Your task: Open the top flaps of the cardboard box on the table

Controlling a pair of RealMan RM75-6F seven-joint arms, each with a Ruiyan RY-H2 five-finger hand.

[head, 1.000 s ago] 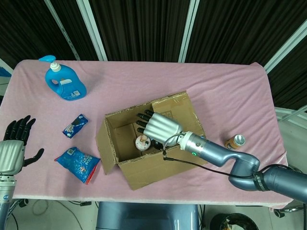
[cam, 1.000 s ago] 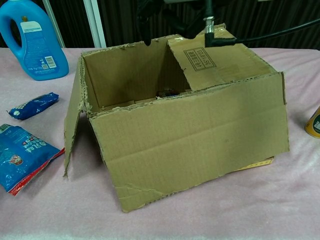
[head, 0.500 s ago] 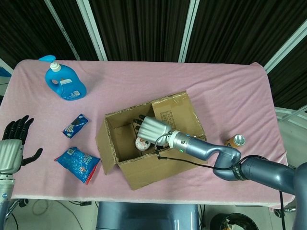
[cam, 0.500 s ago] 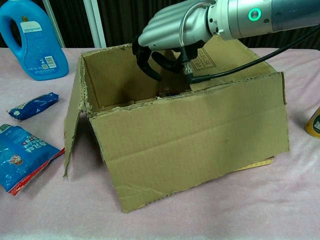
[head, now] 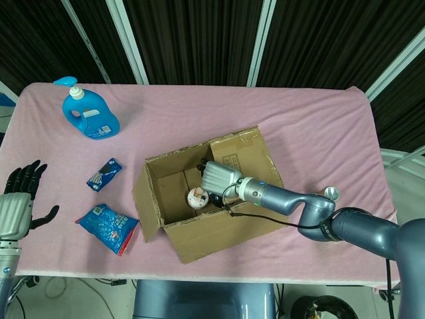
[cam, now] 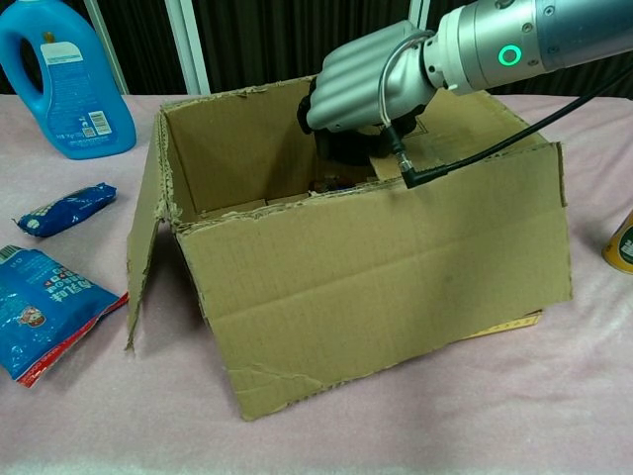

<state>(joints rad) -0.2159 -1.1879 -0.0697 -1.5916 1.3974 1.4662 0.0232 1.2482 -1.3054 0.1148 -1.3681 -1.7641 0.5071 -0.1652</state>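
Note:
The cardboard box (head: 219, 234) (cam: 396, 277) stands mid-table with its top mostly open. Its left flap (cam: 146, 252) hangs outward and its front flap (cam: 465, 213) folds down over the near side. The right flap (head: 249, 154) (cam: 465, 109), with a printed label, still slants inward over the opening. My right hand (head: 219, 178) (cam: 364, 91) is over the opening, its fingers curled down around that flap's free edge. My left hand (head: 16, 199) hovers off the table's left side with its fingers spread, holding nothing.
A round-lidded item (head: 197, 197) lies inside the box. A blue detergent bottle (head: 89, 114) (cam: 64, 79) stands at the back left. A small blue packet (head: 104, 175) (cam: 67, 210) and a blue snack bag (head: 107, 228) (cam: 40, 307) lie left of the box. A can (head: 329, 194) stands to its right.
My right hand has dropped lower and shifted right inside the opening, from spread fingers near the back wall to curled fingers at the right flap's edge. The left hand has barely moved.

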